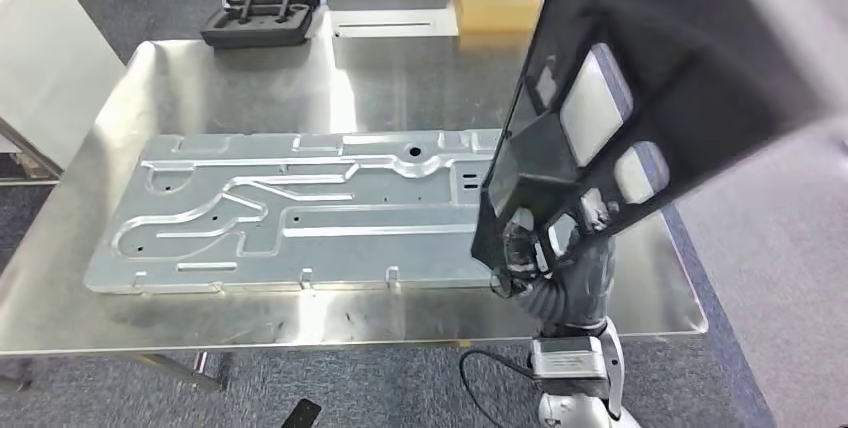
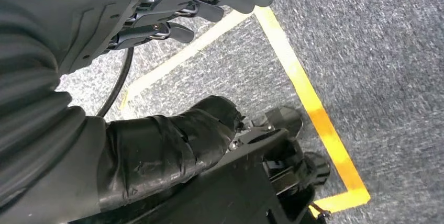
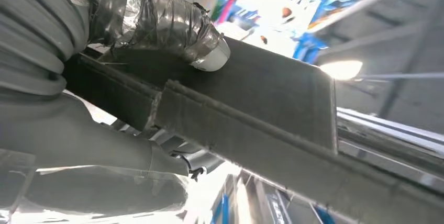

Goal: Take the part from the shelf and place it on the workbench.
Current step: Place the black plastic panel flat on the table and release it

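My right hand [image 1: 530, 248] has its fingers [image 3: 204, 51] grasping the flat black plastic part with rectangular cut-outs [image 1: 640, 88], raised tilted over the steel worktop's [image 1: 640, 298] right edge, so I should lower it level onto bare steel beside the stamped grey metal panel [image 1: 300, 213], while my left hand [image 2: 173, 9] hangs released above the floor.

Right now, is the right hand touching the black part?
Touching. The right wrist view shows the right hand wrapped around the black part, taped thumb pressed on its face.

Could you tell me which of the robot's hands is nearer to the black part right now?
The right. The right hand grips the black part at its lower end, above the workbench. The left hand hangs over the carpet, holding nothing, away from the part.
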Tool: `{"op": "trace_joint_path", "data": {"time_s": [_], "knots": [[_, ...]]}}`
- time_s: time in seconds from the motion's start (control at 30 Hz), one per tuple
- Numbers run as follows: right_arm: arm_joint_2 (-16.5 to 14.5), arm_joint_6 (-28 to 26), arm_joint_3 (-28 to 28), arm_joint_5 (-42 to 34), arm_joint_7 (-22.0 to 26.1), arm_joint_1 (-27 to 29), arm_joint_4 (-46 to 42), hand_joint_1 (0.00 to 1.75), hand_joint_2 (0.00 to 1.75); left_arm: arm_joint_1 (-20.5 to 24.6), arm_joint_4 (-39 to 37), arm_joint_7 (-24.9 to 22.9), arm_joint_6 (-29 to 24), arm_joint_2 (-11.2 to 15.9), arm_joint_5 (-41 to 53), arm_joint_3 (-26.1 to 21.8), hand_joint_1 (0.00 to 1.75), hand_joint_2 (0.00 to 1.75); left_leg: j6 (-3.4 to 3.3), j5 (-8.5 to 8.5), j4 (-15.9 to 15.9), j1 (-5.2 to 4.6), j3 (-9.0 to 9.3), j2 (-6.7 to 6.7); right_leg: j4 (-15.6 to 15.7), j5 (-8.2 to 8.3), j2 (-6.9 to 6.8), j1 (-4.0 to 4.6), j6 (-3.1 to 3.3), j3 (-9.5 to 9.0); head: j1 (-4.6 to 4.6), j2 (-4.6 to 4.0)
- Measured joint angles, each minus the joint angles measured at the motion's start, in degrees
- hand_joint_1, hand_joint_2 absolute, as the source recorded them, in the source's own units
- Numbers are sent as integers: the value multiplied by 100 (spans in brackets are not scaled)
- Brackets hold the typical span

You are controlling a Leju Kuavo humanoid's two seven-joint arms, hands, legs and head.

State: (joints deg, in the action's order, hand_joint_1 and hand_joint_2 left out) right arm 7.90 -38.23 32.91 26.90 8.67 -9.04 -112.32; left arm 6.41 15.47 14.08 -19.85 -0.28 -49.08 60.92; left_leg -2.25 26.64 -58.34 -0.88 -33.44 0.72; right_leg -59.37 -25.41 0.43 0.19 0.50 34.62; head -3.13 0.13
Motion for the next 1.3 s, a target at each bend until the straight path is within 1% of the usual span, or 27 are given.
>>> {"op": "trace_joint_path", "data": {"time_s": [0.07, 0.13, 0.17, 0.23, 0.27, 0.3, 0.33, 0.4, 0.43, 0.47, 0.5, 0.6, 0.67, 0.73, 0.77, 0.8, 0.83, 0.87, 0.9, 0.93, 0.97, 1.0, 1.1, 1.17, 1.23, 1.27, 1.3], "knots": [[105, 73, -62, 459, -327, -3, 2, 175, 175, -1, 0, -1, 2, 7, -8, 0, 0, 175, 41, 18, 8, 4, -3, -5, 45, 8, 9, -21, 33, -16, 0, 0], [199, 135, -134, 746, -536, -13, 3, 175, 175, 0, 0, -1, 4, 19, -14, 0, 0, 175, 102, 166, -204, 10, -90, -16, 98, 23, 2, -53, 73, -52, -6, 0], [238, 173, -165, 891, -657, -19, 5, 175, 175, 0, 0, -2, 5, 25, -15, 0, 0, 175, 133, 310, -467, 24, -214, -22, 110, 25, -6, -60, 85, -65, -6, 0], [333, 291, -245, 1292, -988, -30, 17, 175, 175, -6, 0, -11, 7, 33, -16, 0, 0, 175, 189, 635, -1238, 61, -604, -27, 113, 15, -18, -60, 102, -71, -7, 0], [388, 372, -287, 1501, -1177, -34, 28, 175, 175, -10, 0, -19, 11, 39, -17, 0, 0, 175, 211, 710, -1537, 84, -774, -28, 112, 9, -20, -62, 103, -74, -5, 0], [447, 470, -331, 1697, -1360, -43, 40, 175, 175, -14, 0, -26, 16, 46, -17, 0, 0, 175, 228, 671, -1632, 102, -848, -29, 108, 0, -20, -65, 100, -80, -6, 0], [511, 577, -371, 1870, -1531, -61, 52, 175, 175, -16, 0, -32, 22, 56, -17, 0, 0, 175, 236, 516, -1470, 119, -795, -31, 104, -11, -16, -70, 91, -90, -6, 0], [643, 784, -452, 2181, -1812, -117, 69, 175, 175, -10, 0, -43, 37, 79, -14, 0, 0, 175, 236, 104, -706, 143, -457, -35, 90, -44, -9, -82, 58, -121, -6, 0], [716, 874, -497, 2309, -1922, -152, 80, 175, 175, -5, 0, -47, 47, 87, -13, 0, 0, 175, 223, -24, -351, 142, -292, -36, 73, -63, -7, -75, 31, -124, -4, 0], [785, 964, -533, 2434, -2022, -188, 91, 175, 175, -1, 0, -55, 59, 93, -10, 0, 0, 175, 203, -82, -128, 135, -188, -35, 64, -74, -6, -72, 0, -122, -1, 0], [858, 1068, -562, 2584, -2126, -225, 104, 175, 175, -2, 0, -64, 70, 100, -3, 0, 0, 175, 178, -79, -31, 123, -144, -32, 64, -79, -4, -69, -32, -116, 0, 0], [1079, 1468, -591, 3128, -2455, -357, 158, 175, 175, -7, 0, -87, 112, 134, 45, 0, 0, 175, 68, -92, 24, 102, -112, -27, 49, -115, -1, -84, -130, -108, 4, 0], [1233, 1708, -594, 3386, -2611, -490, 207, 175, 175, 6, 0, -95, 131, 150, 68, 0, 0, 175, 0, -112, 71, 105, -78, -28, -303, -323, -11, -99, -175, 51, 15, 0], [1354, 1850, -596, 3502, -2683, -605, 271, 175, 175, 15, 0, -103, 142, 162, 78, 0, 0, 175, -39, -104, 77, 94, -70, -30, -1072, -652, -18, -102, -198, 446, 22, 0], [1394, 1899, -596, 3528, -2696, -633, 302, 175, 175, 15, 0, -108, 145, 167, 84, 0, 0, 175, -53, -98, 74, 86, -66, -29, -1418, -752, -18, -100, -206, 638, 22, 0], [1423, 1954, -596, 3551, -2702, -651, 331, 175, 175, 12, 0, -113, 148, 172, 93, 0, 0, 175, -61, -88, 72, 79, -59, -27, -1617, -764, -19, -99, -209, 766, 22, 0], [1445, 2015, -596, 3576, -2704, -672, 356, 175, 175, 10, 0, -117, 153, 175, 104, 0, 0, 175, -65, -76, 65, 75, -46, -22, -1573, -653, -19, -100, -204, 775, 22, 0], [1464, 2086, -595, 3604, -2708, -709, 379, 175, 175, 10, 0, -120, 163, 178, 115, 0, 0, 175, -63, -58, 55, 73, -27, -16, -1313, -448, -19, -100, -193, 675, 23, 0], [1484, 2164, -593, 3639, -2713, -763, 402, 175, 175, 11, 0, -122, 174, 179, 125, 0, 0, 175, -55, -34, 39, 73, -5, -11, -909, -209, -19, -100, -178, 500, 23, 0], [1504, 2242, -588, 3672, -2718, -838, 428, 175, 175, 14, 0, -122, 186, 180, 136, 0, 0, 175, -41, -11, 25, 69, 5, -8, -530, -49, -18, -95, -161, 317, 23, 0], [1521, 2312, -581, 3701, -2719, -925, 451, 175, 175, 22, 0, -125, 196, 183, 149, 0, 0, 175, -22, 9, 4, 62, 1, -7, -235, 42, -15, -82, -144, 179, 20, 0], [1535, 2374, -569, 3728, -2713, -1005, 475, 175, 175, 30, 0, -127, 204, 187, 161, 1, 0, 175, 3, 16, -7, 57, -13, -7, -76, 62, -13, -72, -127, 108, 15, 0], [1550, 2586, -463, 3796, -2620, -1243, 571, 175, 175, 44, 0, -150, 241, 208, 222, 11, 0, 175, 79, 9, 7, 50, -40, -7, -3, 54, -5, -63, -66, 96, 5, 0], [1546, 2749, -304, 3853, -2518, -1469, 673, 175, 175, 56, 0, -165, 282, 225, 273, 26, 0, 175, 135, 121, -150, 46, -104, -12, 36, 70, -14, -85, -10, 73, -10, 0], [1540, 2855, -118, 3929, -2437, -1709, 811, 175, 175, 73, 0, -162, 323, 232, 308, 44, 0, 175, 185, 403, -720, 56, -376, -21, 57, 74, -33, -93, 34, 55, -29, 0], [1534, 2881, -23, 3976, -2402, -1808, 897, 175, 175, 75, 0, -155, 341, 232, 324, 60, 0, 175, 199, 554, -1117, 60, -586, -24, 56, 71, -42, -86, 47, 54, -37, 0], [1530, 2897, 66, 4021, -2368, -1888, 983, 175, 175, 70, 0, -147, 355, 232, 340, 78, 0, 175, 204, 645, -1445, 65, -771, -25, 53, 68, -48, -77, 53, 54, -36, 0]]}}
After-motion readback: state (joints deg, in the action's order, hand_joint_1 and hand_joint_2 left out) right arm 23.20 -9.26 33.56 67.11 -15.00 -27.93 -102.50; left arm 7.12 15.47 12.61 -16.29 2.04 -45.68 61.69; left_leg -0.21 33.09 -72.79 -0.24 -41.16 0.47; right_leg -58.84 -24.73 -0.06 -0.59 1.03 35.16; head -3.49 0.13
